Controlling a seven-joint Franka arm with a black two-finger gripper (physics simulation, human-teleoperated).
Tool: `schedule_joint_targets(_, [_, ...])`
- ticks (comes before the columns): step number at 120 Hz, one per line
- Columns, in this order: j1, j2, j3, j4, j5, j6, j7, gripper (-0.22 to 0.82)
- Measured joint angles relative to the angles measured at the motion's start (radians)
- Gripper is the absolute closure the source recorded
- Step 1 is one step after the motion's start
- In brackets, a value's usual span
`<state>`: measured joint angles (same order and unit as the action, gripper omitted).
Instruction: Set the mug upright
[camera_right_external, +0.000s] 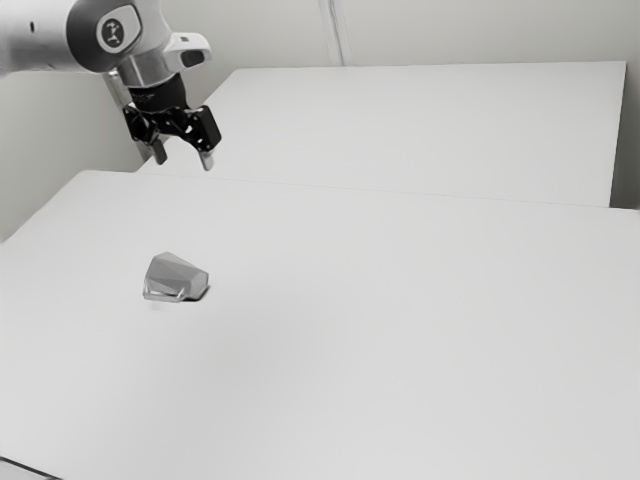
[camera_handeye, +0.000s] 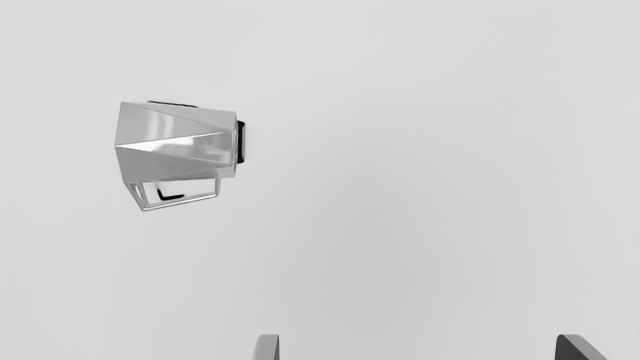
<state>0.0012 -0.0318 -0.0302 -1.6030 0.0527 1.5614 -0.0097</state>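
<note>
One mug lies, long axis near level, wider end toward the exterior view's left; the tool stands wide.

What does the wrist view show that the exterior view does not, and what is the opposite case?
Wrist view: a close look from above at the angular loop of the handle on the mug.

Exterior view: the arm, the wall and the table's far edge.

Both: the mug lying on its side on the table, and the open gripper's fingers, apart from it.
</note>
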Motion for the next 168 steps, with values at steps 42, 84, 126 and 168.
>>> schedule_joint_targets(42, [-0.026, 0.074, 0.024, 0.07, 0.003, -0.003, 0.002, 0.0])
schedule_joint_targets(84, [0.186, 0.187, 0.051, 0.173, -0.037, -0.047, 0.046, 0.0])
schedule_joint_targets(126, [0.417, 0.262, 0.04, 0.126, -0.169, -0.028, 0.218, 0.0])
schedule_joint_targets(168, [0.582, 0.336, -0.061, 0.043, -0.282, 0.083, 0.482, 0.0])
